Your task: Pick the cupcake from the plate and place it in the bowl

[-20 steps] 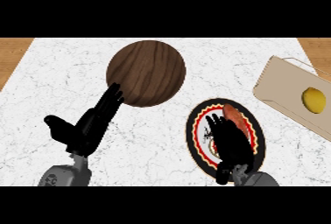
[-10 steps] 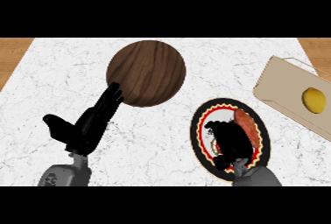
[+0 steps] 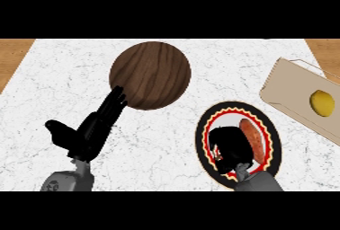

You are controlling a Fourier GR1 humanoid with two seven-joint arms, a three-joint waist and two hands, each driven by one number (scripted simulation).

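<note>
The cupcake (image 3: 252,135) shows as a reddish-brown oval on the black plate (image 3: 235,108), which has a red and yellow zigzag rim and lies at the lower right. My right hand (image 3: 229,144) rests over the plate's middle with its fingers curled on the side away from the cupcake, hiding part of it. The dark wooden bowl (image 3: 150,74) sits at the upper middle of the white marbled counter. My left hand (image 3: 91,129) stands open at the lower left, with straight fingers pointing up toward the bowl's lower left rim.
A beige board (image 3: 291,85) lies tilted at the right edge with a yellow fruit (image 3: 323,102) on it. The counter's wooden edges (image 3: 13,54) show at the upper left and upper right corners.
My right hand has shifted slightly left and curled its fingers, and the cupcake now shows beside it. The left hand has stayed in place.
</note>
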